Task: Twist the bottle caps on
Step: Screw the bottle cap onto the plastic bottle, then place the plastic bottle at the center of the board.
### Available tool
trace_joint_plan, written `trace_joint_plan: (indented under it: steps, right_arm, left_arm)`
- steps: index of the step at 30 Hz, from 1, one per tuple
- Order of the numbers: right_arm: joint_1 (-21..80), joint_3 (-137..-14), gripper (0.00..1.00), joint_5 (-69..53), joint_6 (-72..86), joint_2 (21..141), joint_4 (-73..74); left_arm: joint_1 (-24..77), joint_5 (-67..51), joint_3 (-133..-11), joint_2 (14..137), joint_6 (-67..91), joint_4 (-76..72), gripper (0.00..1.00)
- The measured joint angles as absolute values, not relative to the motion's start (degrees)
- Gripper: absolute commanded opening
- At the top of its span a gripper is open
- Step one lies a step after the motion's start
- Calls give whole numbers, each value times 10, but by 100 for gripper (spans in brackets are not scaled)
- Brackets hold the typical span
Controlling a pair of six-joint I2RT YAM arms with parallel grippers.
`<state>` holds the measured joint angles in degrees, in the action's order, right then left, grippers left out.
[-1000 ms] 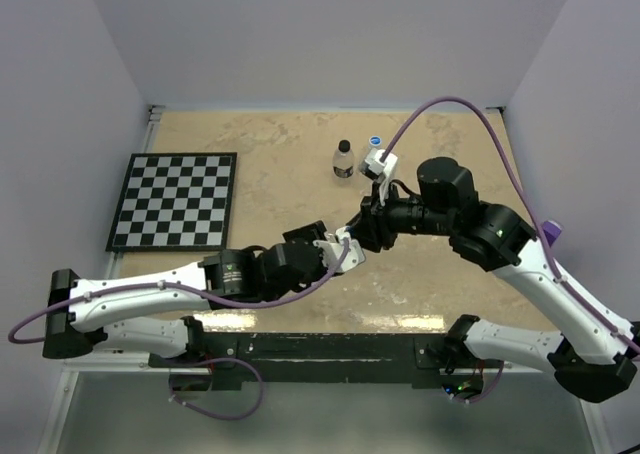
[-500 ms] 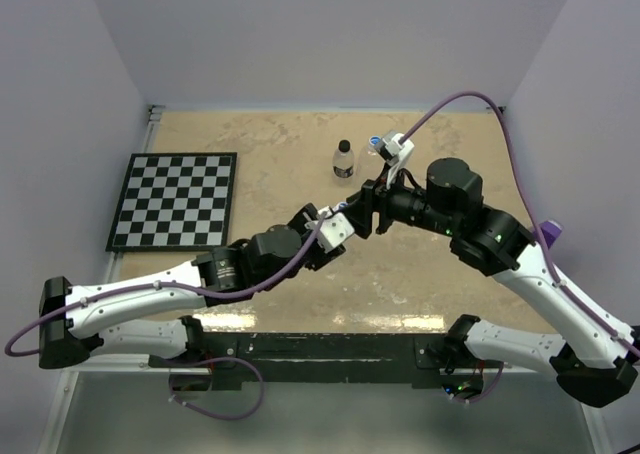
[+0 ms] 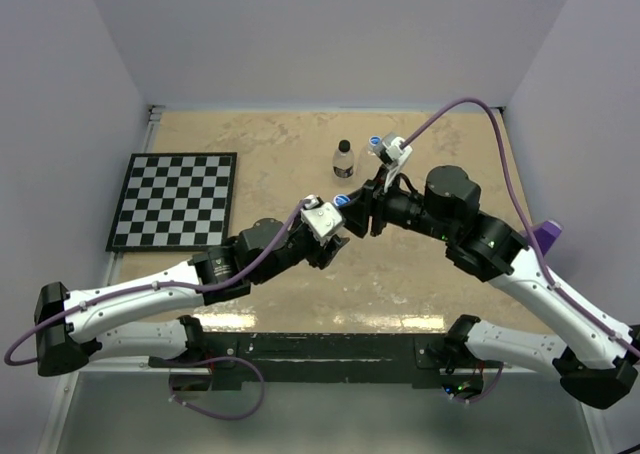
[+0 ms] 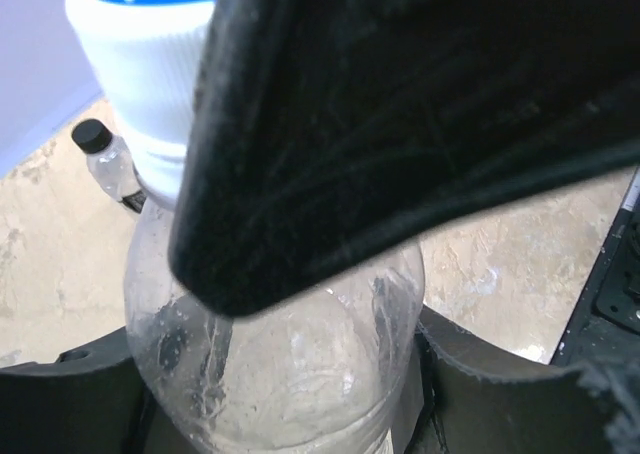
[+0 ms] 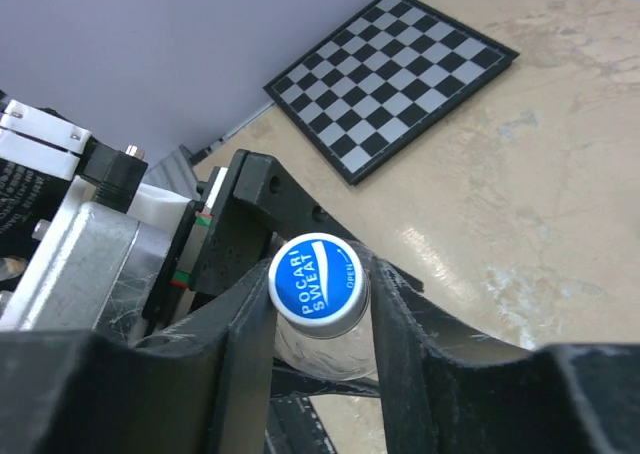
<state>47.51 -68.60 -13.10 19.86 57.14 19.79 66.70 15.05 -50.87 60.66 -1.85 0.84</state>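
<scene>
A checkered square board (image 3: pixel 172 201) lies flat on the left of your tan stone-patterned table (image 3: pixel 250 144). At the far middle stands a small clear plastic bottle with a black cap (image 3: pixel 343 160). Just right of it is a round blue cap (image 3: pixel 375 142), with whatever is under it mostly hidden by your right arm. Nearer you, at the middle, the left gripper (image 3: pixel 336 210) clamps a clear plastic bottle (image 4: pixel 280 374) by its body. A blue-topped white screw cap (image 5: pixel 318 279) sits on its neck. The right gripper (image 5: pixel 320 292) reaches in from the right, one finger on each side of that cap. Whether they touch it is unclear.

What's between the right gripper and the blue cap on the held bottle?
Nothing visible. The right gripper is closing on the blue cap from both sides, atop the bottle held by the left gripper.
</scene>
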Motion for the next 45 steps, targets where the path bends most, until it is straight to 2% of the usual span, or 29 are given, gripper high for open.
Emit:
trace_joint_plan:
  steps: [3,5,7,10,15,24,29,37,45]
  right_arm:
    - [475,-675,1,-122,184,562,192]
    - [475,-671,0,-112,176,561,190]
    - [477,-666,0,-103,175,561,188]
    - [479,-655,0,-53,166,561,189]
    - [471,-632,0,79,131,565,182]
    - [467,-534,0,190,86,632,59]
    - [432,-486,0,205,74,666,-16]
    - [401,-482,0,211,68,697,-96]
    - [391,-475,12,199,70,732,-109]
  left_arm:
    - [667,146,-507,609,-4,7,38]
    - [662,141,-505,609,5,8,61]
    - [655,138,-498,609,9,2,78]
    - [636,138,-476,600,18,-4,91]
    - [557,137,-430,543,43,10,97]
    - [448,176,-422,422,48,79,100]
    - [436,228,-399,363,32,85,100]
    - [406,269,-350,296,30,78,100]
    - [401,271,-347,256,34,60,100]
